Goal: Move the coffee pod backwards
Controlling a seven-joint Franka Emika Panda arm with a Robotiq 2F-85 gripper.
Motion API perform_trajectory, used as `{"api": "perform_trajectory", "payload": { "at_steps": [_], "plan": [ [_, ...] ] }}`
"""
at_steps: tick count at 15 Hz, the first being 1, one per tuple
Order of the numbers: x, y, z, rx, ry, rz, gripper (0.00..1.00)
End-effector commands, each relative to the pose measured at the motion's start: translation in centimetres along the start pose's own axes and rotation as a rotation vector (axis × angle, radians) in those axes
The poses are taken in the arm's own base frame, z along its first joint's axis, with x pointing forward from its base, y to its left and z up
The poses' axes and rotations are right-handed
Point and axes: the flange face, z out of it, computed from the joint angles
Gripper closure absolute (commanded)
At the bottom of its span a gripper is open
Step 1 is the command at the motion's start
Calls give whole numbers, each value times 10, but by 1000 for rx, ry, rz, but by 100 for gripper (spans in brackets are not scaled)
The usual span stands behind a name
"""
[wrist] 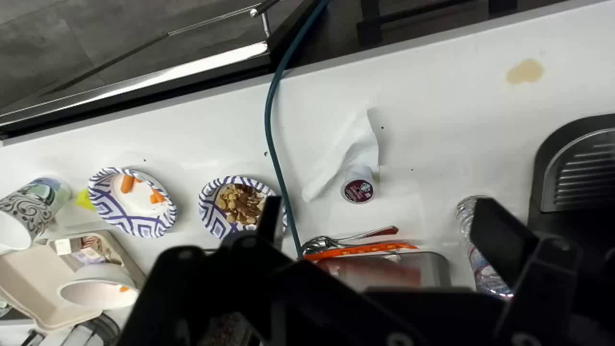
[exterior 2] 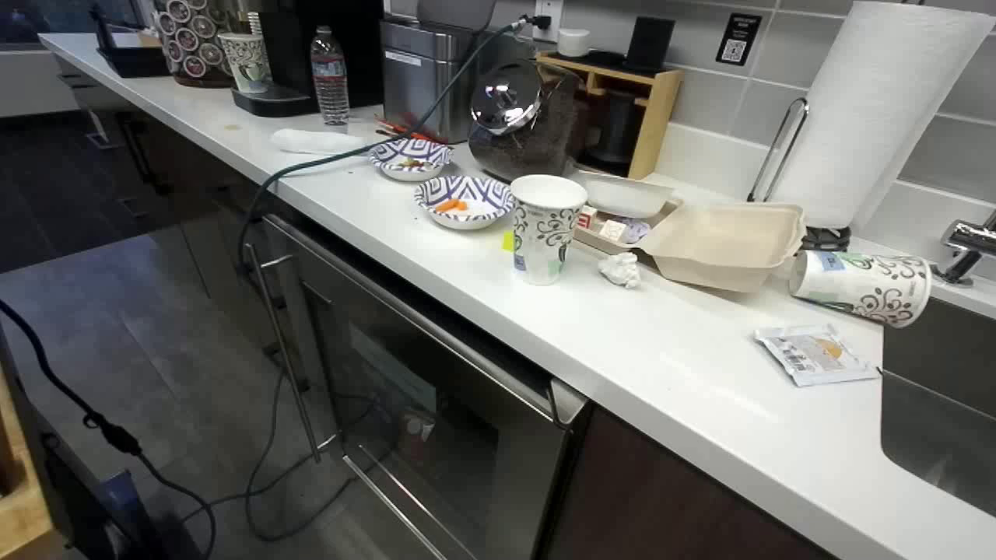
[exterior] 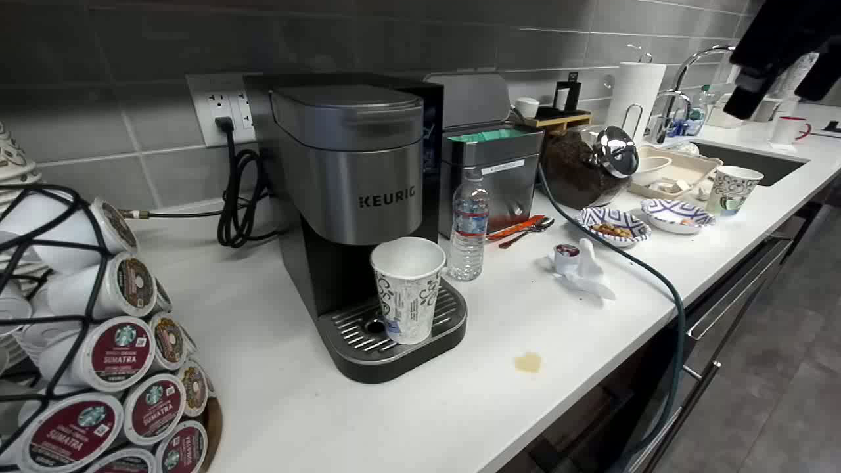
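The coffee pod (wrist: 359, 190), white with a dark red lid, stands upright on the white counter in the wrist view, against a crumpled white napkin (wrist: 353, 154). The pod (exterior: 566, 256) also shows in an exterior view beside the napkin (exterior: 587, 272). In an exterior view the napkin (exterior 2: 317, 141) shows but I cannot make out the pod. My gripper (wrist: 379, 214) is open and empty, its fingers wide apart above the counter. The pod appears between the fingers' lines, a little beyond the tips. The gripper (exterior: 776, 98) hangs high at the top right in an exterior view.
A teal cable (wrist: 275, 120) crosses the counter beside the napkin. A water bottle (exterior: 470, 226), coffee maker (exterior: 348, 171), metal bin (exterior: 506, 177) and cutlery (wrist: 353, 238) stand or lie near the pod. Patterned bowls (exterior: 614, 226) and a counter edge (wrist: 192, 98) are close by.
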Motion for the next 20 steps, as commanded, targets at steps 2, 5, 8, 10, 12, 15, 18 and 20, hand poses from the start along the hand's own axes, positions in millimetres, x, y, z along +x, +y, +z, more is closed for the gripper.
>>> {"api": "perform_trajectory", "payload": {
  "at_steps": [2,5,8,10,12,15,18,20],
  "plan": [
    [6,-5,8,-49,-11,97,0],
    [16,-18,32,-108,-51,244,0],
    [13,-41,61,-145,-124,375,0],
    [18,-60,87,-139,-217,436,0],
    [33,-65,110,-156,-263,512,0],
    [32,-59,114,-150,-243,512,0],
    [51,-55,132,-165,-289,558,0],
    [57,-60,139,-176,-323,689,0]
  ]
}}
